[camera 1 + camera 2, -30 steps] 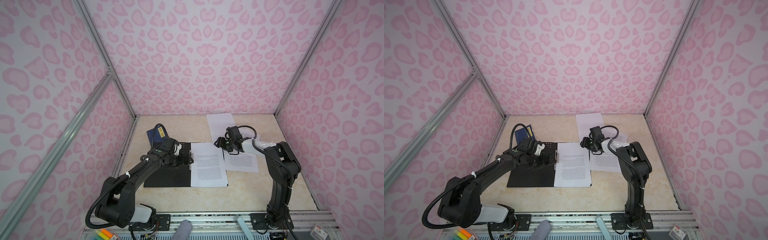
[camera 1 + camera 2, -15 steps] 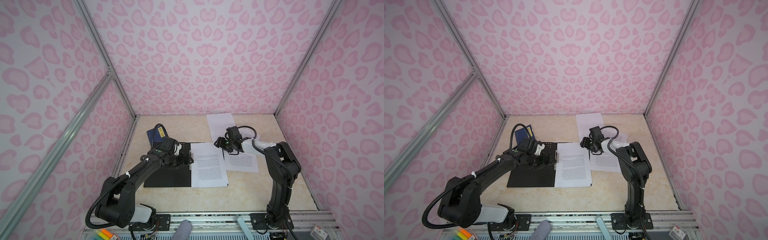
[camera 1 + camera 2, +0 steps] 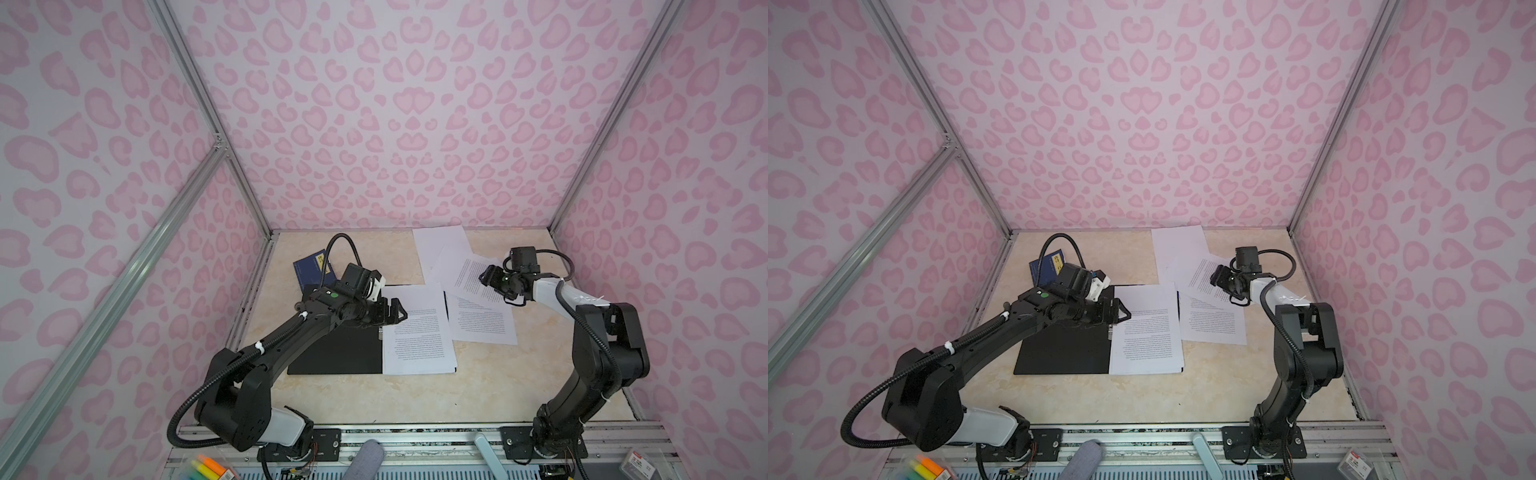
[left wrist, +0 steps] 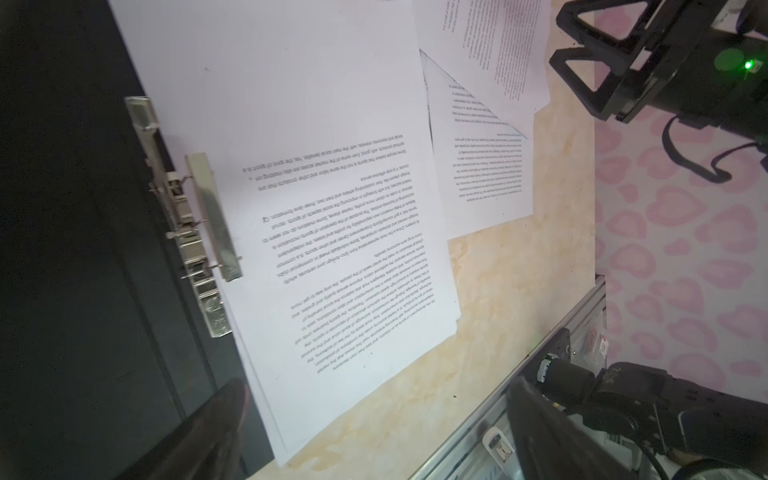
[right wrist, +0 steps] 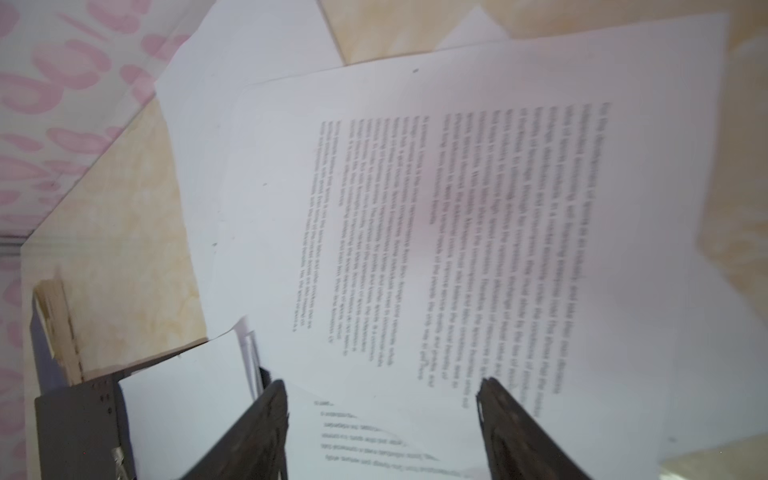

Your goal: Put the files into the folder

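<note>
1. Folder [image 3: 332, 353] lies open, black inside up.
2. Files [image 3: 417, 332]: some stacked on its right half; loose sheets [image 3: 482, 324] just beside it, outside.
3. Right gripper [image 3: 486, 276] hovers over the loose sheets, jaws apart, empty. Step judged: fetching a sheet; next move needs an edge pinch.
4. Left gripper [image 3: 395, 311] is wide, empty, near the clip [image 4: 195, 224].

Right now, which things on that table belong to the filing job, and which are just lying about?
Job: open black folder; filed sheets inside it; loose printed sheets beside it.
Lying about: blue booklet; highlighters.
</note>
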Controlling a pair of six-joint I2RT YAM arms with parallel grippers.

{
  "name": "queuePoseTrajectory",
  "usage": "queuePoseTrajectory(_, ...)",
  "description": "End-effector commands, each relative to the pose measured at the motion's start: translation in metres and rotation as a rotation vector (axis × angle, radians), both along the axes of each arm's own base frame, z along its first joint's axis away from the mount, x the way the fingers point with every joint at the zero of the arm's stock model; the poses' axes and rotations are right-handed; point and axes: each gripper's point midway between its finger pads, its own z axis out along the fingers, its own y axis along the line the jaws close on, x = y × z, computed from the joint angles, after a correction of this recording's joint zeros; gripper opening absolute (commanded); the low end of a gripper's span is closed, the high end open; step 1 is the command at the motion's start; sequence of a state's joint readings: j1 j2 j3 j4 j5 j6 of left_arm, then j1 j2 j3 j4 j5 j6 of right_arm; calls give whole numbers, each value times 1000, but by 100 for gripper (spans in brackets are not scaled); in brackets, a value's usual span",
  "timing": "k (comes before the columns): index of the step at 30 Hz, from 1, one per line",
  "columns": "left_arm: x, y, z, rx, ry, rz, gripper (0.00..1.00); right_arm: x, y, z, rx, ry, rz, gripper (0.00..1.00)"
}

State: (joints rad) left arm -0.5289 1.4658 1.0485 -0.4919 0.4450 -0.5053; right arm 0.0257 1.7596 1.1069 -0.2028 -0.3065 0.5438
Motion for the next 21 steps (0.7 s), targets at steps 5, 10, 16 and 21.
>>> queuePoseTrajectory(5,5,-74,4,-45,-11,-97,99,-8,-23,-30,-36,136,-14,72)
queuePoseTrajectory(10,7,-137,4,-72,-8,-185,99,-37,-34,-33,-5,136,-88,71)
queuePoseTrajectory(16,9,-201,-20,-74,19,-281,100,-79,-46,-31,83,112,-167,72)
queuePoseTrajectory(21,18,-232,-45,-82,39,-313,100,-104,-43,-30,133,123,-171,81)
